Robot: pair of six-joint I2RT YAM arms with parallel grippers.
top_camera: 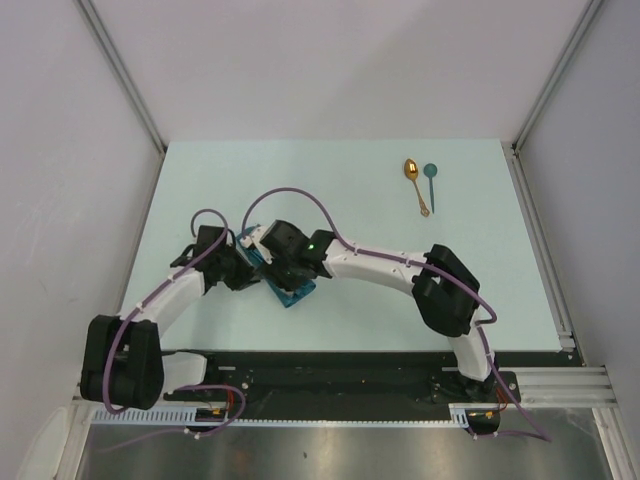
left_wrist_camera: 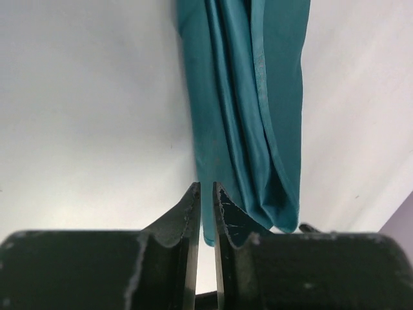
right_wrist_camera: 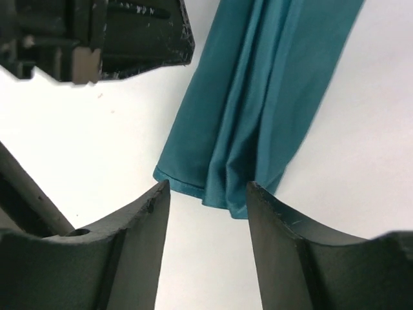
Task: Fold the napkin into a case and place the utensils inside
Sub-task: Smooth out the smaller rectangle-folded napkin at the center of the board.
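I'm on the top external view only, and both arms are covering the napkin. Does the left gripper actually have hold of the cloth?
Observer: From the left wrist view, the left gripper is closed to a thin slit, and the napkin lies beyond the fingertips, not in that slit.
Operator: And the right one?
Observer: The right gripper is open. Its jaws stand wide apart, with one end of the napkin showing in the gap between them, and they are not closed on it.
Operator: What shape is the cloth in?
Observer: It is a narrow strip of several stacked layers, with folds running along its length.
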